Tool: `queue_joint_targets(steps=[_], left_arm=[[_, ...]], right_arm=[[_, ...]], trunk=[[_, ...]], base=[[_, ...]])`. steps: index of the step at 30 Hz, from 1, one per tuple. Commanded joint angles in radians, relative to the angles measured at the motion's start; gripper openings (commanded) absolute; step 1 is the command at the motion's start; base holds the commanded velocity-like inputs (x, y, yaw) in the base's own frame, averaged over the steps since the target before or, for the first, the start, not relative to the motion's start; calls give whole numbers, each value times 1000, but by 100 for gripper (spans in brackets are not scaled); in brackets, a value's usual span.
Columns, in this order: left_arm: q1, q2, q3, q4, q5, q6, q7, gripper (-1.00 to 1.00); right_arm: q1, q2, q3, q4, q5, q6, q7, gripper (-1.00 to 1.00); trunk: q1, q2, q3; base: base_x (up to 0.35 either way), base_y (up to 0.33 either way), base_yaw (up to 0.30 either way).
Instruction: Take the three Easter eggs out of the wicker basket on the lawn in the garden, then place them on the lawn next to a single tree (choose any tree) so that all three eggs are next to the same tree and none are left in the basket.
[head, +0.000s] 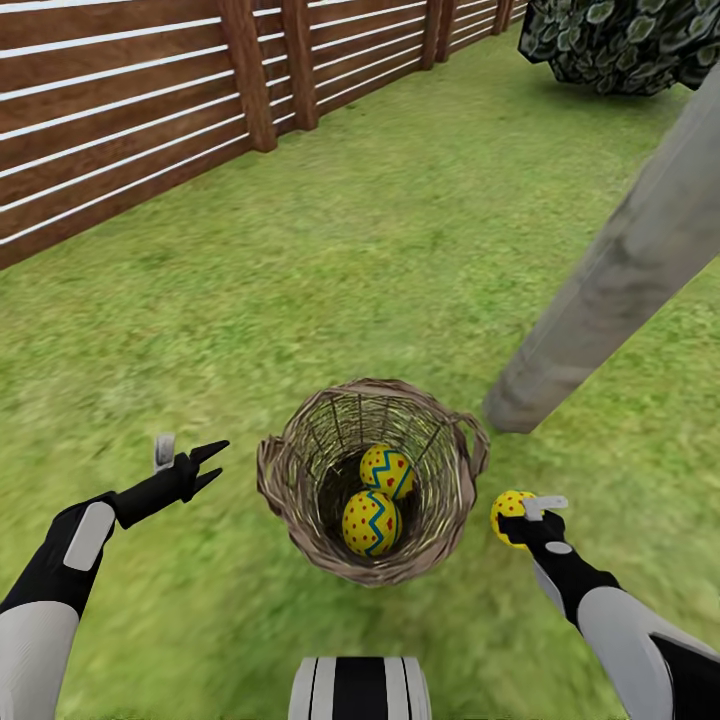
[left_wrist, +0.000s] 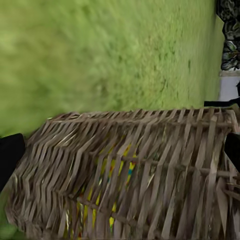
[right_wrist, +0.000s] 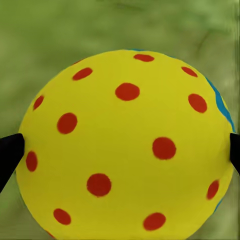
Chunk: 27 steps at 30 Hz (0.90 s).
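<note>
Right pincer (head: 522, 512): pinching one Easter egg (head: 510, 509), held just above the lawn (head: 400, 250) to the right of the wicker basket (head: 290, 500); in the right wrist view the egg (right_wrist: 125, 145) sits between two dark fingertips (right_wrist: 10, 155) touching its sides.
Left pincer (head: 205, 465): spread and holding nothing, hovering just left of the basket, its black tips pointing toward the basket wall (left_wrist: 130, 175).
Progress: one egg is out of the basket and in hand but not yet set down; two eggs, one (head: 387, 470) and another (head: 371, 522), lie inside at the bottom, touching or nearly so. By my judgement about a third of the lifting is done and none of the placing.
What is left: put the held egg on the grass near the tree trunk (head: 620, 270), then bring the other two out to the same spot.
Tree: a pale grey-beige, rough, straight trunk slanting across the picture's right side, its foot just beyond the basket's right rim; dark blocky foliage (head: 620, 40) at the top right.
Eggs: smooth, glossy yellow with red dots and a blue-green zigzag band.
Basket: brown open-weave wicker, round, tapered, with a small loop handle (head: 472, 440) at the rim; yellow shows faintly through the weave in the blurred left wrist view, probably an egg.
Lawn: mottled green, soft-looking grass.
Fence (head: 130, 110): brown horizontal wooden slats along the lawn's far left edge.
</note>
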Motion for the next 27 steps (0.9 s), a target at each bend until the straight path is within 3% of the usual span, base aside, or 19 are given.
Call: queue_joint_targets(steps=[1, 3, 4, 11, 27], left_arm=[[-1, 0, 2, 0, 0, 5, -3, 100], [-1, 0, 2, 0, 0, 5, -3, 100], [-1, 0, 2, 0, 0, 6, -3, 100], [-1, 12, 2, 1, 2, 6, -3, 100], [-1, 12, 2, 1, 3, 6, -3, 100]], right_arm=[[-1, 0, -12, 30, 8, -5, -3, -100], [-1, 0, -12, 30, 8, -5, -3, -100], [-1, 0, -12, 30, 8, -5, -3, 100], [-1, -1, -12, 30, 8, -5, 3, 100], [-1, -2, -12, 1, 6, -10, 5, 100]], trunk=[[1, 0, -5], [1, -1, -9], [1, -1, -9], [1, -1, -9], [-6, 3, 53]], base=[[0, 0, 0], [0, 0, 0], [0, 0, 0], [0, 0, 0], [0, 0, 0]])
